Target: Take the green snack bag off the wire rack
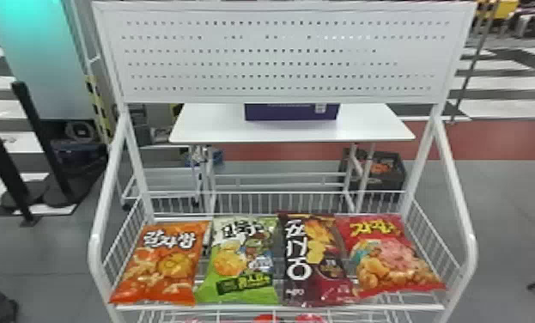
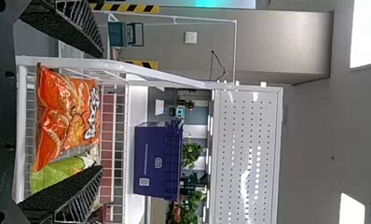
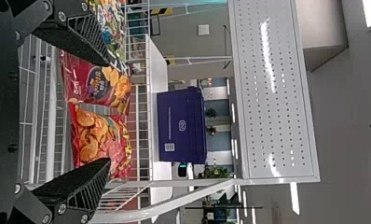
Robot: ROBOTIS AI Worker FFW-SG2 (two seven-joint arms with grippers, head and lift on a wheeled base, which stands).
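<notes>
Two left jaws apart, green snack bag [image 2: 51, 175] beyond, partly behind one

Looks past a white table [image 1: 210, 126] across grey floor [image 1: 511, 202], a red band [image 1: 502, 141] and black-and-white stripes [image 1: 502, 81].

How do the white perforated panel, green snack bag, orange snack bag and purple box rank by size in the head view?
1. White perforated panel
2. Green snack bag and orange snack bag, too alike to rank
3. Purple box, visible part
</notes>
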